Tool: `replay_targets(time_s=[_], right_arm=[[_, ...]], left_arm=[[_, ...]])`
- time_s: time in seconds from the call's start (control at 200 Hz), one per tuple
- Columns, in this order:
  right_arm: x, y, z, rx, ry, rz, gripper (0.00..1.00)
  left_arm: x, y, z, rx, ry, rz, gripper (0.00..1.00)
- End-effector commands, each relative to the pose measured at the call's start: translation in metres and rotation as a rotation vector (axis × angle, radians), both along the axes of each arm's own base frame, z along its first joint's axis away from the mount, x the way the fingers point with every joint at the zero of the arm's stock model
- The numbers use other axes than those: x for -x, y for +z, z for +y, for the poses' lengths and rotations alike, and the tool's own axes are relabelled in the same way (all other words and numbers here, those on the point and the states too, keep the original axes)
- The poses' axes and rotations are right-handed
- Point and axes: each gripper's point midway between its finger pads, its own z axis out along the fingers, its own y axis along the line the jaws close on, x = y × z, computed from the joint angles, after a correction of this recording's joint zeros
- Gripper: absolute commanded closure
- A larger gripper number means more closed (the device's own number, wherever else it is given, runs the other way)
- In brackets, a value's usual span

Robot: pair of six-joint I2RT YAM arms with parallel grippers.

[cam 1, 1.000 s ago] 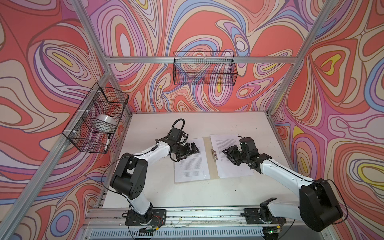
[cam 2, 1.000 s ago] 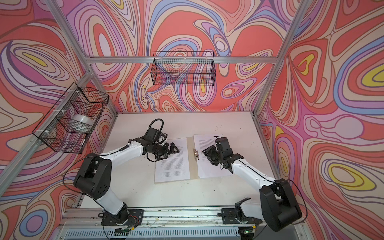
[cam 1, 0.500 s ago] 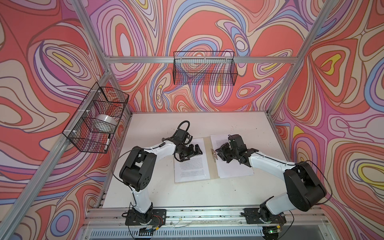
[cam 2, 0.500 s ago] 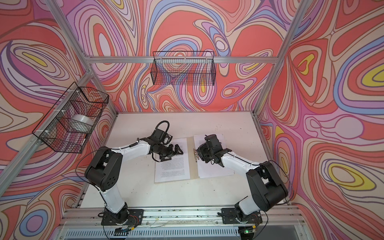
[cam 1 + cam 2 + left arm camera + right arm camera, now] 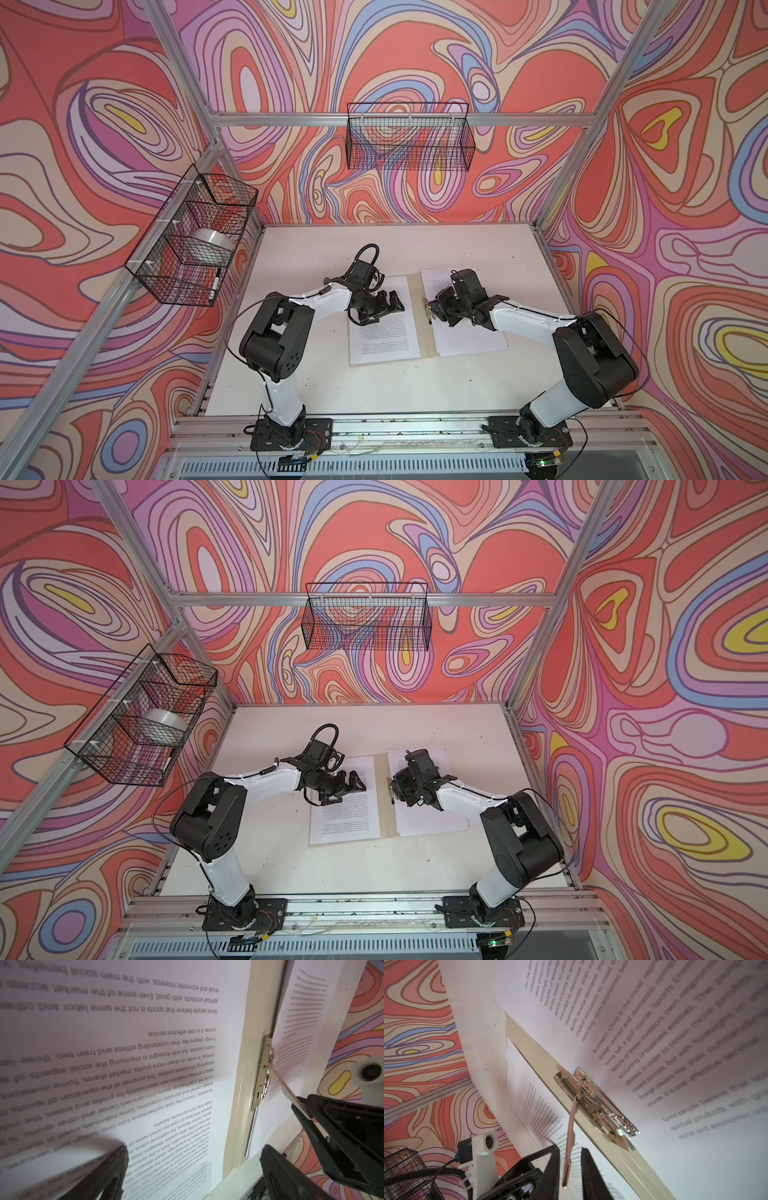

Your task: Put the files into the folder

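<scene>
Folder (image 5: 424,337) lies open and flat at mid-table (image 5: 332,395), spine running away from the arm bases. It is plain tan card. The files (image 5: 382,340) cover both flaps, so in both top views only the spine strip and a thin margin at the near edge show.

Files: white sheets with dense small black print, set in paragraphs. The left sheet (image 5: 345,820) lies on the left flap, roughly square to the spine. The right stack (image 5: 428,825) lies on the right flap, turned a little askew. The left wrist view shows several sheet edges layered at its near corner (image 5: 250,1147).

Clip (image 5: 596,1101): bright metal on the spine strip, about halfway along, hard against the right stack's edge. Its thin lever (image 5: 571,1126) is swung up off the base.

Right gripper (image 5: 569,1150) is at the clip, fingers drawn close on either side of the lever's free end. A slit of paper shows beside the lever in the right wrist view, so it is perhaps not yet pinched; cannot tell.

Left gripper (image 5: 386,305) is spread wide and empty, low over the upper part of the left sheet.

Hidden or poor:
- Left wrist and gripper cover part of the top half of the left sheet in both top views.
- Right forearm and gripper cover the middle of the right stack.
- In both top views the clip is a small glint, mostly under the right gripper.
- In the wrist views the nearest print is soft but can still be read; lines farther off are sharp.
- Folder's outer edges lie under paper and are not seen.
</scene>
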Motion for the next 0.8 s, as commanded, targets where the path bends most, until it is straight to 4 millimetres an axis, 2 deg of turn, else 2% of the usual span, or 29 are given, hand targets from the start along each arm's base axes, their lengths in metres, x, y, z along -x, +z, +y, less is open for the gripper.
replay_targets(time_s=[0.0,0.33,0.546,0.791], right_arm=[[-0.004,0.003,0.006,-0.015,0.005,-0.008,0.84],[0.004,-0.001,0.004,-0.02,0.0,0.011,0.9],[0.005,0.007,0.001,-0.005,0.008,-0.014,0.79],[0.004,0.008,-0.002,-0.001,0.004,-0.019,0.79]], left_arm=[[0.002,-0.012,0.001,-0.008,0.004,0.025,0.0],[0.002,-0.018,0.001,-0.013,0.009,0.041,0.0],[0.003,-0.021,0.002,-0.023,0.007,0.046,0.0],[0.004,-0.022,0.002,-0.02,0.009,0.048,0.0]])
